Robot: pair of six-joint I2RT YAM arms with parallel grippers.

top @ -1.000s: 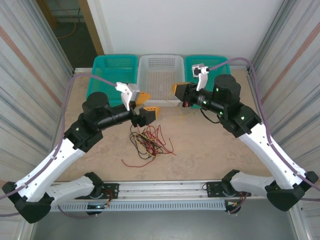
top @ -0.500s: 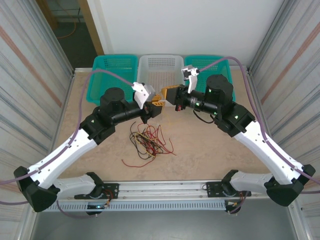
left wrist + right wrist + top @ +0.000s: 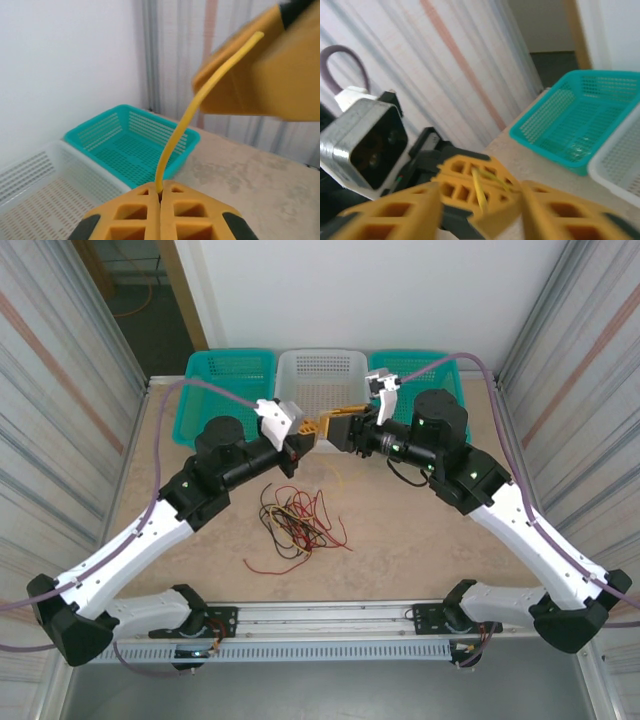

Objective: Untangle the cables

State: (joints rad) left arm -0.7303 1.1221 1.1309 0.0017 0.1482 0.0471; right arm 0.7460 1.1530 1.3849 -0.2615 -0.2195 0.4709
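Observation:
Red, yellow and dark cables [image 3: 296, 521] lie tangled on the table in front of the arms. Above them, near the white basket [image 3: 320, 368], my two grippers meet tip to tip. My left gripper [image 3: 316, 427] [image 3: 161, 193] is shut on a yellow cable [image 3: 176, 136], which arcs up past a finger [image 3: 260, 75] of the right gripper. My right gripper [image 3: 337, 427] [image 3: 481, 199] stands open, its blurred fingers [image 3: 395, 215] either side of the left gripper's orange tips [image 3: 470, 182], where the yellow cable [image 3: 480, 194] sticks out.
A teal basket [image 3: 228, 380] stands at the back left, and another teal basket [image 3: 410, 368] at the back right beside the white one. Corrugated walls close both sides. Thick lilac hoses loop along both arms. A rail [image 3: 320, 615] runs along the near edge.
The left gripper moved toward the right gripper and shut on the yellow cable. The right gripper, shut before, has opened around the left gripper's tips.

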